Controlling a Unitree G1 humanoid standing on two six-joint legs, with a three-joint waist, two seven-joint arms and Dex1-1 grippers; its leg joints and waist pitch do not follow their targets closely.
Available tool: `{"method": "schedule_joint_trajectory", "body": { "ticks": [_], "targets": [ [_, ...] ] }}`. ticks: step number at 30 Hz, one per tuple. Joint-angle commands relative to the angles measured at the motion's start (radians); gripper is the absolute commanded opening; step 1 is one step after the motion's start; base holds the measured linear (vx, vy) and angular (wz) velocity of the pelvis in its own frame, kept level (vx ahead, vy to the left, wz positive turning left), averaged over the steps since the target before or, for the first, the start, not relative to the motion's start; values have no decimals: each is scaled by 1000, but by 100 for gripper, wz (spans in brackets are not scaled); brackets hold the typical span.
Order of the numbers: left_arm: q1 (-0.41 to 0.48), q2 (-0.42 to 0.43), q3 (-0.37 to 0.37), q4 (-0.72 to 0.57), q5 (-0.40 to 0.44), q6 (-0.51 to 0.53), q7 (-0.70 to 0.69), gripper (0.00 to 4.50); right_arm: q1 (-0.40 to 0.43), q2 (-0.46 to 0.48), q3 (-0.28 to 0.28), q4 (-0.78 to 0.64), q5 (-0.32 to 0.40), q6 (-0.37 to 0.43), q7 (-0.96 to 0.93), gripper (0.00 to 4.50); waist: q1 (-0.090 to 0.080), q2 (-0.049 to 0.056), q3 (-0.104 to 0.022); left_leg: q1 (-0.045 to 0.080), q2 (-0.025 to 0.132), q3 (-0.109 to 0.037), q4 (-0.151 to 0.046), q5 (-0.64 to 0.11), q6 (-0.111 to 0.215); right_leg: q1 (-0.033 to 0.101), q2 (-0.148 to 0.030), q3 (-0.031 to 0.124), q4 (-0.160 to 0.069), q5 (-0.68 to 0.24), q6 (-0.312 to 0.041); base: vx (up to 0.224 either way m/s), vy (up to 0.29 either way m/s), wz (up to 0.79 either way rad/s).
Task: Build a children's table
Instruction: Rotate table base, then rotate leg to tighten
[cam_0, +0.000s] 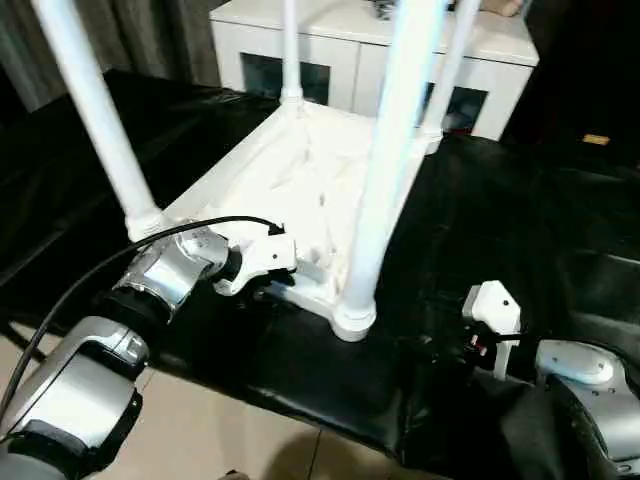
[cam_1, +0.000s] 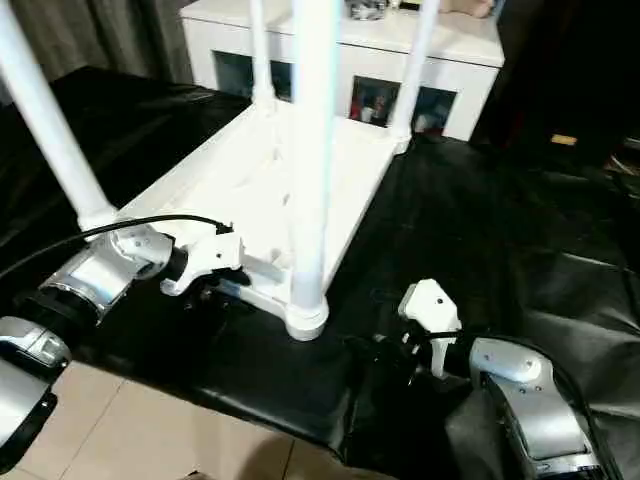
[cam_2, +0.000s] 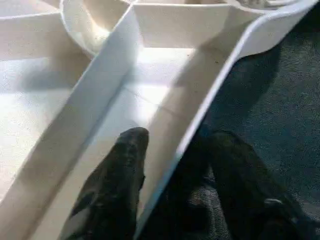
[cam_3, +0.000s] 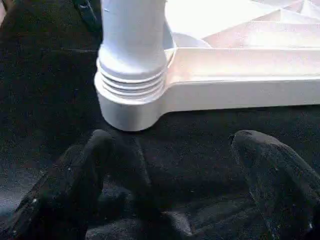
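The children's table (cam_0: 300, 180) lies upside down on a black cloth, its ribbed underside facing up. Four white legs stand screwed into its corners; the nearest leg (cam_0: 385, 150) rises from the front corner socket (cam_3: 131, 85). My left gripper (cam_2: 175, 150) straddles the near rim of the table top, one finger (cam_2: 120, 170) inside the ribbed tray and the other outside, closing on that rim. My right gripper (cam_3: 175, 165) rests low on the cloth just to the right of the nearest leg's base, open, with nothing between its fingers.
A white cabinet (cam_0: 350, 40) with glass-fronted doors stands right behind the table. The black cloth (cam_0: 520, 200) covers the work surface and wrinkles at the right. Its front edge drops to a tiled floor (cam_0: 200, 430). A black cable (cam_0: 150, 240) runs along my left forearm.
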Motion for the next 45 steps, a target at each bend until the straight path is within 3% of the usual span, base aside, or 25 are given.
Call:
{"method": "schedule_joint_trajectory", "body": {
  "ticks": [1, 9, 15, 16, 18, 22, 26, 28, 31, 34, 36, 38, 40, 45],
  "targets": [
    [44, 6, -35, 15, 22, 48, -32, 192, 2, -3, -10, -18, -9, 3, -8, 423, 10, -6, -58, 7, 15, -8, -71, -268, 43, 49, -38, 26, -70, -174, -253, 0, 0, 0],
    [131, -20, -2, -147, -8, 215, -18, 140, -2, -6, -20, 13, -33, -9, -52, 423, 10, -4, -57, 9, 19, -8, -74, -274, 40, 48, -38, 26, -72, -187, -258, 0, 0, 0],
    [185, -9, -12, -245, -4, 299, -8, 107, -6, -7, -25, 23, -37, -18, -70, 423, 7, -3, -52, 9, 15, -8, -77, -321, 37, 42, -37, 26, -85, -303, -217, 0, 0, 0],
    [197, -18, 8, -290, -19, 376, 23, 107, -10, -5, -28, 29, -44, -24, -86, 423, 6, 0, -53, 10, 16, -9, -79, -331, 30, 42, -37, 26, -85, -323, -207, 0, 0, 0],
    [202, -46, 48, -310, -38, 428, 80, 91, -14, -2, -33, 35, -51, -34, -102, 423, 4, 0, -50, 10, 15, -9, -80, -340, 28, 38, -35, 24, -89, -349, -200, 0, 0, 0],
    [220, -100, 120, -344, -51, 461, 194, 71, -19, 7, -46, 49, -65, -38, -144, 423, 2, -3, -52, 4, 11, -10, -77, -339, 34, 39, -34, 22, -95, -380, -183, 0, 0, 0],
    [256, -126, 139, -391, -31, 422, 267, 52, -31, 21, -71, 72, -76, -24, -206, 423, -16, -8, -52, -13, 6, -17, -80, -328, 35, 46, -34, 15, -100, -439, -137, 0, 0, 0],
    [278, -135, 143, -425, -23, 416, 295, 43, -34, 28, -83, 75, -65, -16, -221, 423, -17, -5, -54, -10, 6, -20, -80, -334, 36, 43, -34, 14, -102, -446, -125, 0, 0, 0],
    [318, -136, 132, -484, -24, 349, 300, 25, -28, 17, -78, 73, -59, -28, -208, 423, -19, -5, -54, -8, 8, -21, -79, -337, 43, 39, -31, 15, -102, -411, -137, 0, 0, 0],
    [352, -117, 106, -517, -42, 159, 244, 2, -27, 21, -74, 63, -32, -50, -170, 423, -16, -7, -59, -8, 9, -19, -75, -312, 58, 40, -30, 17, -95, -328, -162, 0, 0, 0],
    [359, -100, 94, -520, -32, 123, 234, 2, -42, 38, -69, 52, -1, -38, -148, 423, -15, -8, -61, -7, 12, -16, -74, -280, 65, 41, -28, 19, -86, -251, -183, 0, 0, 0],
    [367, -90, 91, -530, -31, 119, 228, 2, -60, 50, -64, 55, 17, -24, -132, 423, -12, -14, -60, -5, 12, -13, -73, -265, 78, 41, -29, 18, -83, -230, -196, 0, 0, 0],
    [370, -88, 92, -535, -34, 127, 225, 0, -67, 54, -63, 59, 23, -18, -127, 436, -10, -9, -59, -4, 14, -13, -74, -258, 74, 40, -31, 20, -80, -233, -204, 0, 0, 0],
    [375, -81, 99, -532, -59, 82, 181, 0, -121, 60, -26, 106, 18, -18, -72, 436, -9, -16, -56, 0, 15, -11, -75, -276, 56, 38, -31, 22, -82, -256, -200, 0, 0, 0]
  ]
}}
